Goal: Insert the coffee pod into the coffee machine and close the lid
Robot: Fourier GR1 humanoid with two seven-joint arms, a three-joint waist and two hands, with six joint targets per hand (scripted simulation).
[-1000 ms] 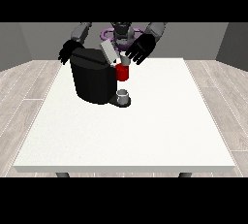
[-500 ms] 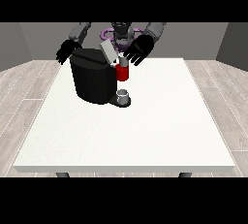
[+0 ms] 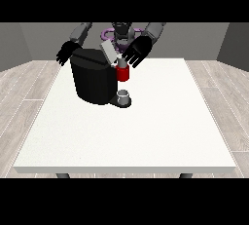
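A black coffee machine (image 3: 95, 80) stands on the white table (image 3: 146, 126) at the back left. Its red brew head (image 3: 123, 73) faces right, with a grey lid (image 3: 110, 52) tilted up and open above it. A small grey cup (image 3: 124, 96) sits on the machine's drip base. The hand at the view's right (image 3: 137, 51) hovers just right of the lid, above the red head, with fingers spread. The hand at the view's left (image 3: 66, 52) hangs behind the machine's back left corner, fingers relaxed. I cannot make out the coffee pod.
The robot's torso (image 3: 120, 33) stands behind the table's far edge. Grey walls and a wood floor surround the table. Bare table surface stretches to the front and right of the machine.
The hand at the view's right has drifted slightly closer to the raised lid. The lid and the other hand look unchanged.
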